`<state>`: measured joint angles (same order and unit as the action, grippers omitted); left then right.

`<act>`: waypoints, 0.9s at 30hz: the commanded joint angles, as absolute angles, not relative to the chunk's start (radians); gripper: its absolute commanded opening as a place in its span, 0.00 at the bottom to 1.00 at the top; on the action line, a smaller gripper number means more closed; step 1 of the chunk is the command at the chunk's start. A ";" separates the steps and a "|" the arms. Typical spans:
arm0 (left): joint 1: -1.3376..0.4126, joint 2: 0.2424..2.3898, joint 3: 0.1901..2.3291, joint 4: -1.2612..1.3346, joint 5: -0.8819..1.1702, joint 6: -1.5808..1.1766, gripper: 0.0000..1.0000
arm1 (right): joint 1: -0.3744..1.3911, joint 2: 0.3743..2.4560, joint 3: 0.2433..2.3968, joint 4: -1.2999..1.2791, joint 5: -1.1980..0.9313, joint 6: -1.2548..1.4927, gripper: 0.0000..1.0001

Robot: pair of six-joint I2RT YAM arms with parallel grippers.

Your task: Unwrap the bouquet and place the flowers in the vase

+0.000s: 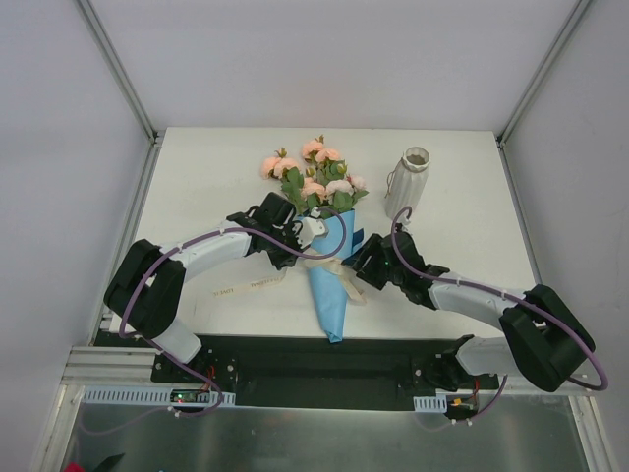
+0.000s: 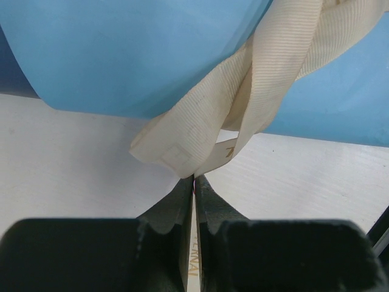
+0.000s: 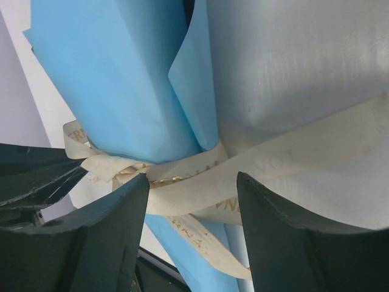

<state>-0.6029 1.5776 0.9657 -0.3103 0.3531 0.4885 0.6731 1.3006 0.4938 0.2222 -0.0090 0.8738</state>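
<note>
The left end effector [image 2: 193,181] is pressed together, pinching the cream ribbon [image 2: 243,103] — the right end effector [image 3: 191,180] stands spread at the knot of the bouquet [image 1: 326,246] on the table [image 1: 206,187].

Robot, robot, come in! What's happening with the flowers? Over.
Left gripper shut on ribbon. Right gripper open, astride the knot. Bouquet wrapped, lying flat. Vase upright, apart, nothing blocking.

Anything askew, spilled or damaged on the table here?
Nothing looks spilled or damaged. The vase stands upright and the bouquet lies flat, wrapped. The only untidy bit is the cream ribbon, one loose tail of which trails leftward across the table.
</note>
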 commanded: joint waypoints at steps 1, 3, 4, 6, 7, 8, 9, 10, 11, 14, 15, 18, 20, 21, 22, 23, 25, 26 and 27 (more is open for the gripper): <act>-0.611 1.551 0.977 -0.305 0.322 0.494 0.04 | 0.689 1.285 0.476 0.311 -0.035 0.930 0.60; -0.611 1.551 0.977 -0.304 0.319 0.494 0.03 | 0.689 1.281 0.471 0.318 -0.029 0.933 0.52; -0.611 1.551 0.979 -0.305 0.316 0.492 0.03 | 0.689 1.275 0.469 0.318 -0.028 0.933 0.50; -0.611 1.549 0.979 -0.304 0.310 0.492 0.03 | 0.690 1.264 0.466 0.316 -0.021 0.934 0.39; -0.611 1.548 0.979 -0.305 0.307 0.492 0.03 | 0.690 1.255 0.465 0.314 -0.018 0.939 0.35; -0.612 1.546 0.979 -0.305 0.302 0.494 0.03 | 0.689 1.250 0.462 0.311 -0.015 0.940 0.32; -0.612 1.545 0.980 -0.304 0.298 0.495 0.03 | 0.689 1.249 0.462 0.307 -0.017 0.940 0.29; -0.611 1.545 0.979 -0.304 0.295 0.497 0.03 | 0.690 1.247 0.465 0.301 -0.020 0.936 0.29; -0.611 1.543 0.980 -0.305 0.290 0.497 0.03 | 0.689 1.244 0.468 0.279 -0.028 0.928 0.36; -0.611 1.537 0.980 -0.307 0.285 0.500 0.03 | 0.689 1.191 0.457 0.244 -0.008 0.894 0.43; -0.611 1.536 0.979 -0.308 0.281 0.502 0.03 | 0.689 1.157 0.445 0.239 -0.006 0.890 0.42; -0.611 1.529 0.979 -0.310 0.276 0.505 0.03 | 0.690 1.129 0.456 0.201 -0.006 0.833 0.44; -0.611 1.528 0.980 -0.311 0.275 0.505 0.03 | 0.695 1.131 0.471 0.189 -0.014 0.802 0.47; -0.611 1.526 0.980 -0.313 0.273 0.503 0.03 | 0.699 1.137 0.472 0.193 -0.018 0.796 0.47; -0.611 1.525 0.982 -0.314 0.273 0.502 0.03 | 0.699 1.141 0.482 0.199 -0.032 0.789 0.47; -0.612 1.526 0.982 -0.313 0.270 0.502 0.03 | 0.703 1.152 0.491 0.199 -0.041 0.776 0.48; -0.612 1.526 0.986 -0.316 0.272 0.500 0.03 | 0.716 1.187 0.514 0.178 -0.060 0.746 0.49; -0.612 1.526 0.988 -0.316 0.272 0.500 0.03 | 0.721 1.202 0.538 0.167 -0.061 0.738 0.50; -0.611 1.528 0.988 -0.318 0.272 0.500 0.03 | 0.727 1.225 0.549 0.157 -0.063 0.724 0.50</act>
<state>-0.6033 1.5650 0.9661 -0.3111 0.2779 0.4896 0.7044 1.1728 0.4671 0.1898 -0.0341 0.7971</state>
